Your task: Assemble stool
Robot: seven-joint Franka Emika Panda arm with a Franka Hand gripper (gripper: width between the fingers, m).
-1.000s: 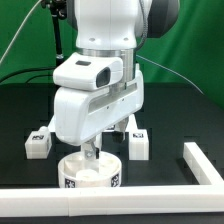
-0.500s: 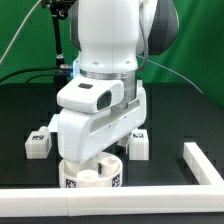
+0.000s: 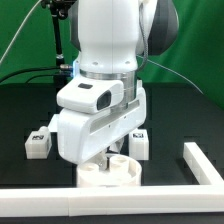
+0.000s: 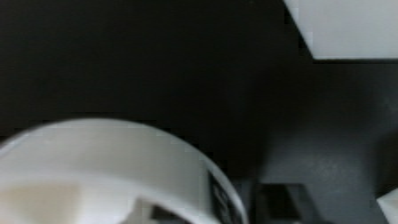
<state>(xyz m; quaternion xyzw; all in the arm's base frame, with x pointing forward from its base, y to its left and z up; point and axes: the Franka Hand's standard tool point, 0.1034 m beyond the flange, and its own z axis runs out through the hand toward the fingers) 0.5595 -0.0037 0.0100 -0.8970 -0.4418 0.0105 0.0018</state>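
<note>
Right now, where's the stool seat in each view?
Exterior view: seat sits low and central, just behind the long white bar.
Wrist view: seat is the big blurred white curve close under the camera.
Shared landmark: the black table surrounding it in both.

We're counting one round white plastic rimmed disc seat (image 3: 108, 177) and two short white rectangular block legs, the left-side block leg (image 3: 37, 146) and the right-side block leg (image 3: 137, 146) of the exterior view. One long white L-shaped bar (image 3: 205, 165) is showing too, and one white robot arm (image 3: 100, 60) is rounding out the tally.
</note>
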